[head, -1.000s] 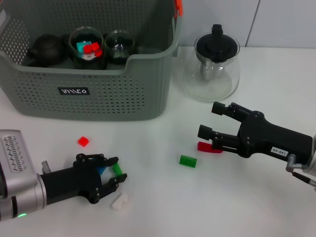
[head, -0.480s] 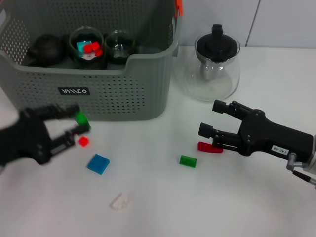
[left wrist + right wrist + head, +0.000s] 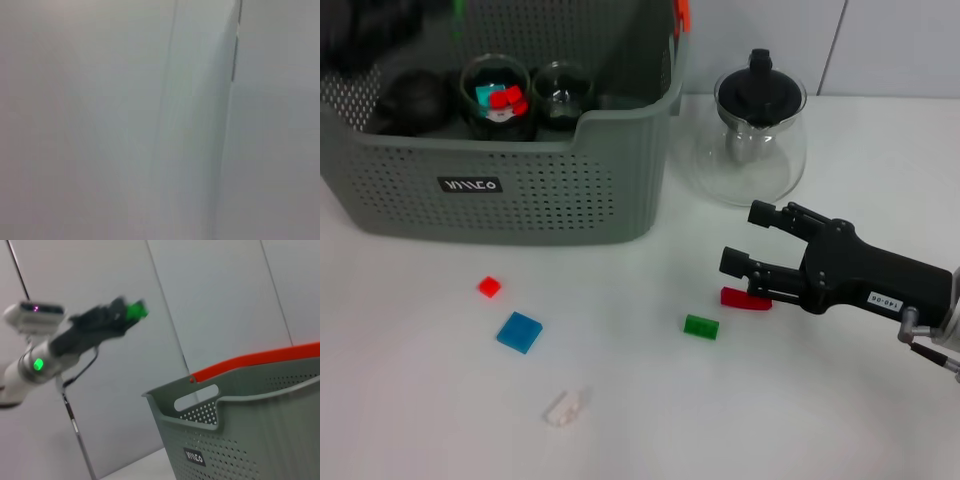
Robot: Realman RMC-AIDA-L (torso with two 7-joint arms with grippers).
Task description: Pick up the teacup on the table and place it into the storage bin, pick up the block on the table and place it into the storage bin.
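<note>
The green block (image 3: 136, 310) has been lifted off the tabletop (image 3: 640, 420) and is gripped by the left gripper (image 3: 125, 315) high in front of the storage bin (image 3: 520, 190) (moving over it seems next); the right gripper (image 3: 740, 245) hovers open beside the bin.

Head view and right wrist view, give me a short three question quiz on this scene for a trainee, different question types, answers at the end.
1. True or false: the left gripper holds a small green block raised in the air.
2. Multiple choice: which loose piece on the table lies nearest the right gripper? A) blue tile B) red piece C) white piece
3. Fill in: the glass teapot stands ___ the storage bin, on the robot's right side of it.

Key: 1 true. 2 B. 3 outside.
</note>
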